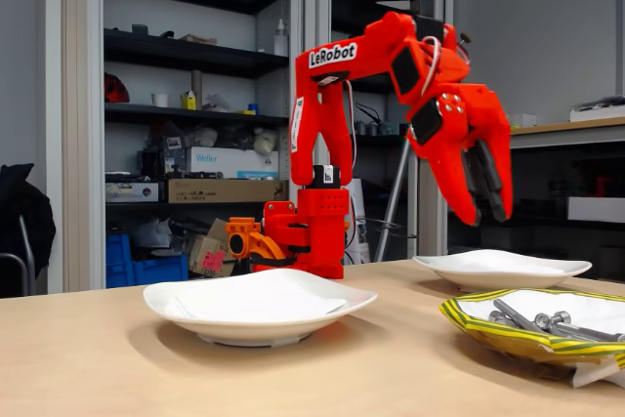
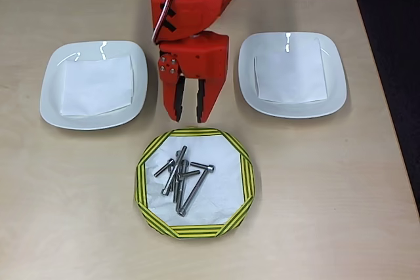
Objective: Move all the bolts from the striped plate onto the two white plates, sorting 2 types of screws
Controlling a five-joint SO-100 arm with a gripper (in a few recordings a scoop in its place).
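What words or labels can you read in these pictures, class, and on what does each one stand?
"LeRobot": white label on the red arm's upper part, fixed view.
"Weller": white box on the shelf behind the table.
The pink sticker on a carton and other shelf labels are too small to read.
The overhead view has no readable text.

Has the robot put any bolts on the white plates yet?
Not yet. Both white plates hold just a paper sheet. All the bolts lie piled on the striped plate. The gripper hangs above the table just behind that plate, jaws slightly apart and holding nothing. So the whole sorting job is left: every bolt has to be moved.
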